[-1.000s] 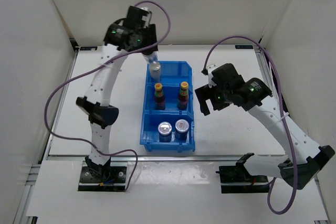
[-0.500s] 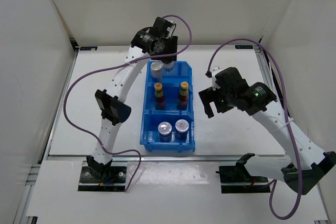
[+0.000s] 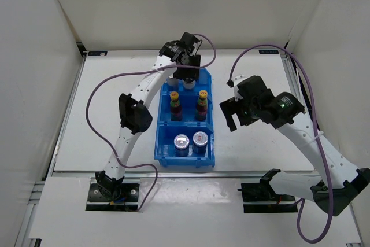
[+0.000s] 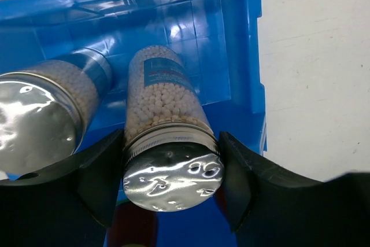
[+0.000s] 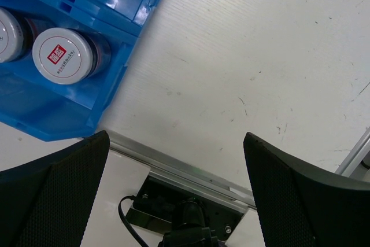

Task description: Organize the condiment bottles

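Condiment bottles: 6 in all, every one in or over the blue bin [image 3: 185, 161], which sits mid table [image 3: 81, 120].
Far part of bin: 2 stubby shakers w/ plain silver caps, side by side. Both are full of small white beads.
Held shaker [image 4: 167, 102]: the right one of that pair. Its body points down into the far part, near the bin's right wall. Can't tell if its base rests on the bin floor.
Second shaker [image 4: 43, 120]: just left of the held one, close, w/ a thin gap between.
Mid part of bin: left slim bottle [image 3: 174, 106] & right slim bottle [image 3: 202, 103]. Both are dark w/ yellow caps & red labels, standing up, apart from each other.
Near part of bin: 2 more shakers, standing just beside each other. Red-top shaker [image 5: 62, 55] is on the right, w/ a red mark on a white top. Near-left shaker [image 3: 181, 142] looks shiny from above; the wrist view cuts it off.
Left gripper [image 4: 170, 137]: above the far part. Its fingers [image 4: 92, 183] are still mostly open, one on each side of the held shaker's cap, gripping it.
Right gripper [image 5: 175, 140]: hangs over bare table just right of the bin, by the mid part. Its fingers [image 5: 52, 195] are very wide, w/ nothing between them.
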`<control>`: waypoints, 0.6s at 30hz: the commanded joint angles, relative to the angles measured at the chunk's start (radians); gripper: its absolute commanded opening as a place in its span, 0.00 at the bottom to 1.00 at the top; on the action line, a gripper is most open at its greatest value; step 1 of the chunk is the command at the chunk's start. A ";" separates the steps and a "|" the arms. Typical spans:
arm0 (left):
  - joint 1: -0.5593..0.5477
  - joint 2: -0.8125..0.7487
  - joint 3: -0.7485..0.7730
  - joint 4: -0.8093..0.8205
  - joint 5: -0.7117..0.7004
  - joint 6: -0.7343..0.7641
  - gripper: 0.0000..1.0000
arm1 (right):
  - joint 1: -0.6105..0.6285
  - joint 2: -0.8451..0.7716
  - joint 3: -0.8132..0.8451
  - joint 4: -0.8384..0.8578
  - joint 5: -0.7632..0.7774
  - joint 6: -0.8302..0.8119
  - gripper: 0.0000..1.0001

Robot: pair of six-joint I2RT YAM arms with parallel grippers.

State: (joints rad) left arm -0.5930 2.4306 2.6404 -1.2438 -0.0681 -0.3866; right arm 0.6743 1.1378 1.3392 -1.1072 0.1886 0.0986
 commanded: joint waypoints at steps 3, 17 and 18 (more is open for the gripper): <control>-0.005 -0.018 -0.036 0.049 0.083 -0.017 0.78 | -0.004 -0.027 -0.021 0.007 0.034 0.021 1.00; 0.061 -0.160 0.039 0.058 0.040 -0.017 1.00 | -0.004 -0.047 -0.063 0.060 0.087 0.125 1.00; 0.073 -0.212 0.064 0.058 0.028 -0.008 1.00 | -0.004 -0.056 -0.063 0.060 0.103 0.134 1.00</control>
State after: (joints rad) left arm -0.5579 2.4252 2.6041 -1.2140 0.0040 -0.4007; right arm 0.6743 1.1080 1.2896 -1.0863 0.2455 0.1772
